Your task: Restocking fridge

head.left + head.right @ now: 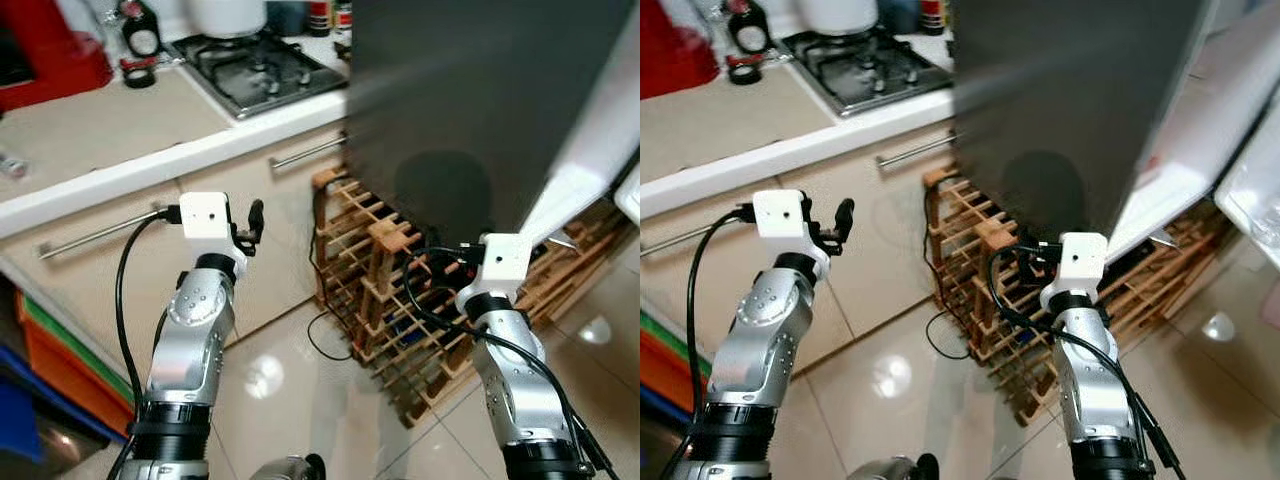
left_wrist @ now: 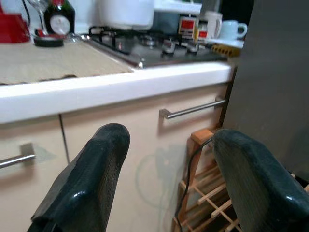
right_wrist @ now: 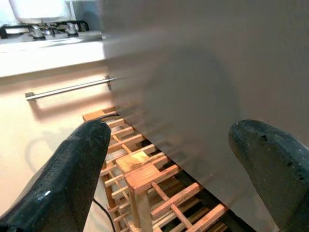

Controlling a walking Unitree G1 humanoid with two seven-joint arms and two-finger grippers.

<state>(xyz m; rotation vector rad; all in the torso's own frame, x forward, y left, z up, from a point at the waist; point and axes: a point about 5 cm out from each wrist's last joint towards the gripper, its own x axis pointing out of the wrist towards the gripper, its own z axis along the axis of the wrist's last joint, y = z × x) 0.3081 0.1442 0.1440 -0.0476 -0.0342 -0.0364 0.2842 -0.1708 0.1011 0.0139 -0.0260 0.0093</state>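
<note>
fridge: dark grey side wall, blurred, above a wooden wine rack (image 1: 400,300) on the floor; pale inner edge of the door to the robot's right.
table (image 1: 90,130): beige top with white front edge, cream cupboard fronts below with steel bar handles (image 2: 190,109).
on the table: gas hob (image 1: 255,68) with a white pot (image 1: 228,14) at its back; dark bottle (image 1: 142,30); roll of black tape (image 1: 139,72); red appliance (image 1: 45,55) at the far left; mugs (image 2: 231,30) and small jars beyond the hob.
floor (image 1: 290,390): glossy pale tiles, open between cupboards and rack; black cable (image 1: 325,340) trailing beside the rack.
left hand (image 2: 166,159): raised before the cupboard fronts, fingers apart, holding nothing.
right hand (image 3: 178,159): raised close to the fridge's side wall above the rack, fingers apart, holding nothing.
orange and blue bins (image 1: 45,370): low at the robot's left; contents cannot be told.
</note>
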